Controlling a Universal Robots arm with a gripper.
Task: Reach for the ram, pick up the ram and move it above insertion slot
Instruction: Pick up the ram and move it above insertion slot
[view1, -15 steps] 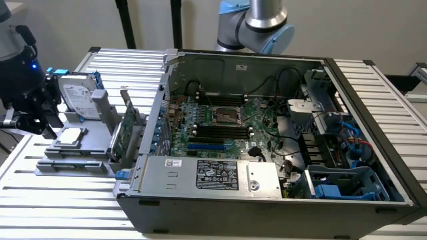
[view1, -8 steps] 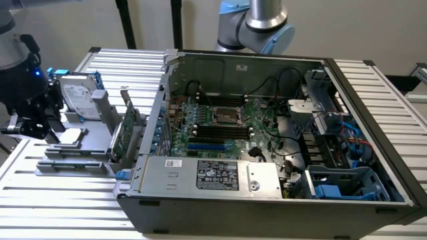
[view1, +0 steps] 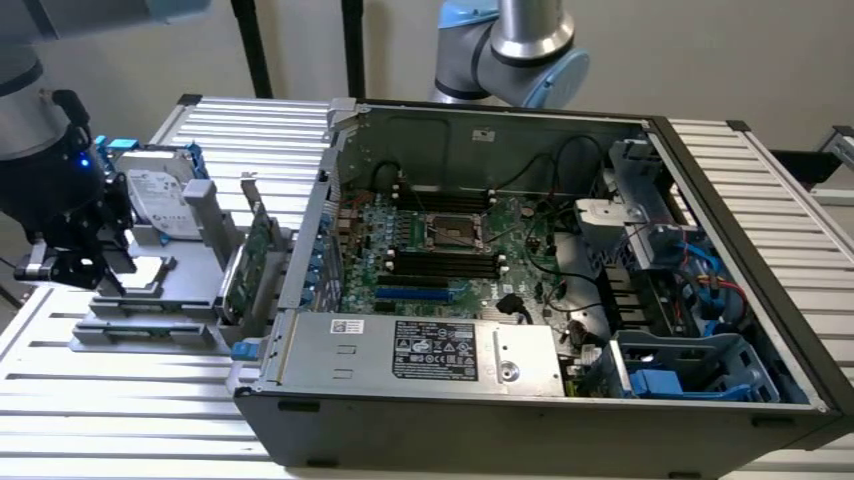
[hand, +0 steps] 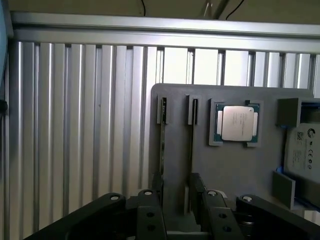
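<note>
On the grey holder plate (hand: 230, 165), the ram (hand: 162, 145) appears to stand on its long edge in a narrow groove. The wrist view sees it as a thin greenish line, so its chips and contacts cannot be made out. I judge it light and stiff but fragile: a thin board that bends badly under side load, with smooth faces that could slip in a loose pinch. The best hold is probably across the two flat faces near the middle of its length, high on the exposed edge, keeping off the contact edge in the groove and pulling straight along the groove without twisting.

A second, darker groove runs just beside it, and further along the plate lie a processor (hand: 236, 123) and a hard drive (hand: 305, 150). The gripper (hand: 176, 187) hangs close above the grooves with its jaws spread and nothing between them. Its fingers (hand: 196, 185) seem to stand either side of the groove pair, apart from the ram.

From the exterior view, the gripper (view1: 74, 268) is over the plate at the exterior view's left. An expansion card (view1: 251, 255) stands between it and the opened computer case (view1: 534, 420), where dark memory slots (view1: 441, 262) lie on the motherboard (view1: 514, 225), well apart from the ram.
</note>
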